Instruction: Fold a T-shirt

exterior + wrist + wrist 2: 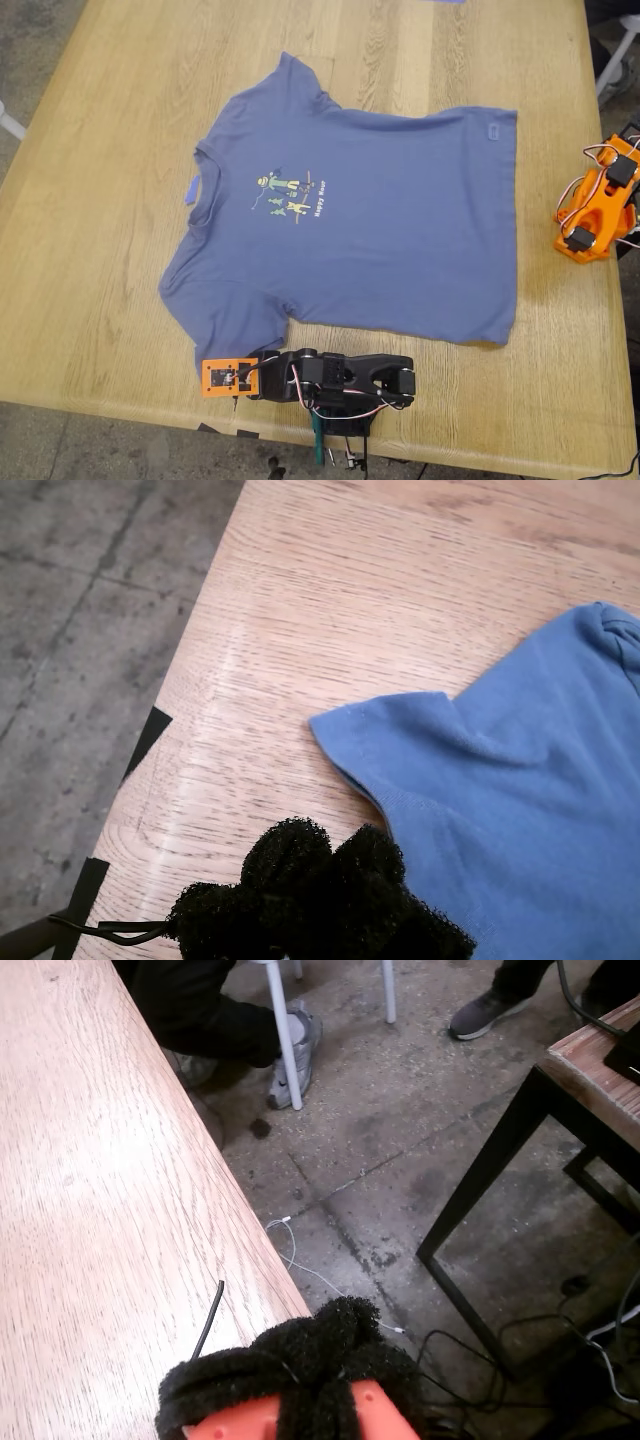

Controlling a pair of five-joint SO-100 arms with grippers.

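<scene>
The slate-blue short-sleeved cotton T-shirt [380,230] lies spread flat, print up, in the middle of the pale oak table [100,300]. Its collar points to the exterior view's left and its hem to the exterior view's right. You have bare wood on all sides of it, widest at the exterior view's left. The room is narrowest at the near edge, where one sleeve ends just beside the black arm [340,378]. The orange arm [595,205] sits at the exterior view's right edge, apart from the hem.

A small light-blue scrap [190,191] lies just beside the collar.

Only the first wrist view shows you my first gripper [328,855]: its black foam pads touch each other with nothing between them, near the sleeve hem but not on it. That view also shows black tape pieces [148,740] at the table edge.

Only the second wrist view shows my second gripper [320,1345]. Its foam pads are together and empty over the table edge. Beyond them are the grey concrete floor [400,1110], a person's grey shoe [295,1055], a black metal table frame [490,1170] and loose cables.
</scene>
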